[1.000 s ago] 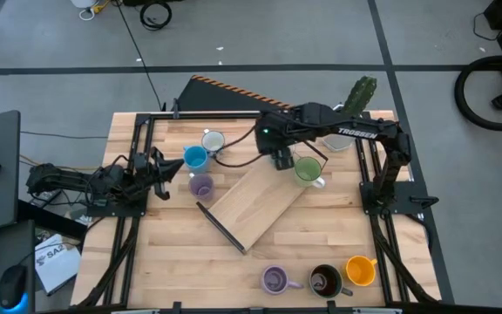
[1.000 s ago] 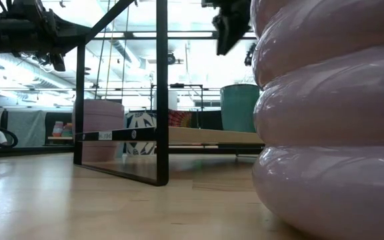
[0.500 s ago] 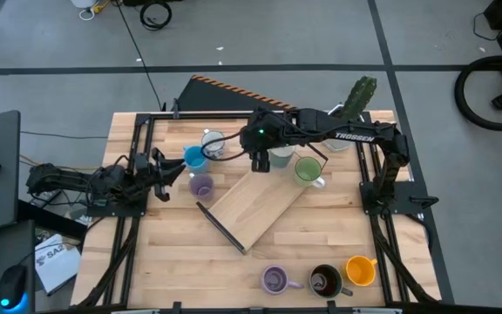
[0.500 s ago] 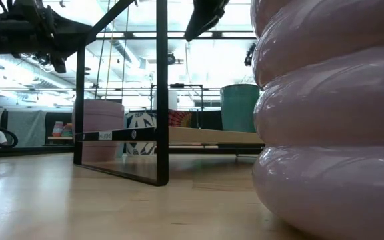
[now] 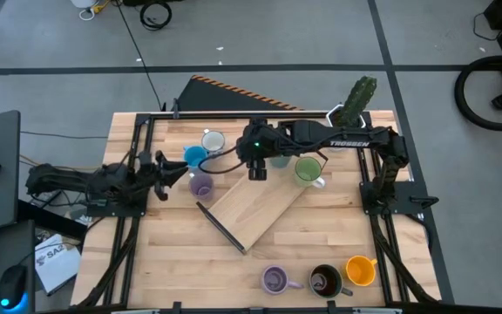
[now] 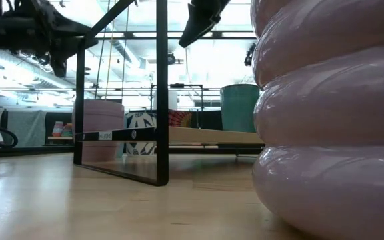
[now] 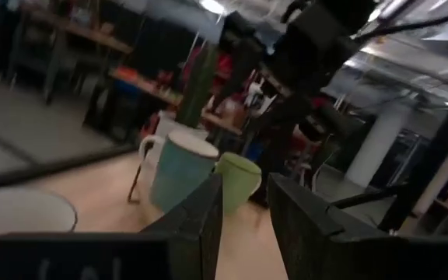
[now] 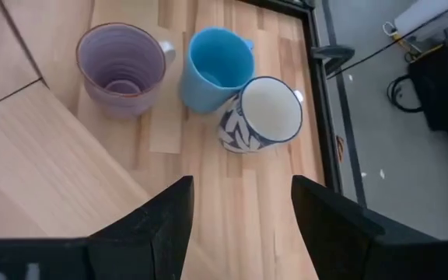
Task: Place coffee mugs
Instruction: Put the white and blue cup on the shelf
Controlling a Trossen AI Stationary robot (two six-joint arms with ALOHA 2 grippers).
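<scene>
Three coffee mugs sit in a tight cluster at upper left of centre in the high view: a blue mug (image 5: 195,157), a lavender mug (image 5: 200,185) just below it, and a white mug with a dark leaf print (image 5: 213,140) just above. In my right wrist view the blue mug (image 8: 218,65) touches the leaf-print mug (image 8: 261,113); the lavender one (image 8: 123,66) stands upright just beside it. All three are empty. A green mug (image 5: 308,169) stands right of centre by the raised wooden board (image 5: 255,205). Along the bottom edge of the high view a second lavender mug (image 5: 274,280), a dark brown mug (image 5: 325,281) and an orange mug (image 5: 360,270) make a row on the counter (image 5: 172,253).

My right gripper (image 5: 257,171) hangs over the board's upper end, near the cluster, fingers spread wide and holding nothing. My left gripper (image 5: 166,170) is at mid left, near the lavender mug, fingers narrowly parted with nothing between them.

Risks, my read: the mugs are packed so close that a finger coming down on one would likely knock its neighbour, and the blue mug could tip. Both my grippers are near the same cluster, so the arms could clash. The raised board could let a mug fall if bumped.
</scene>
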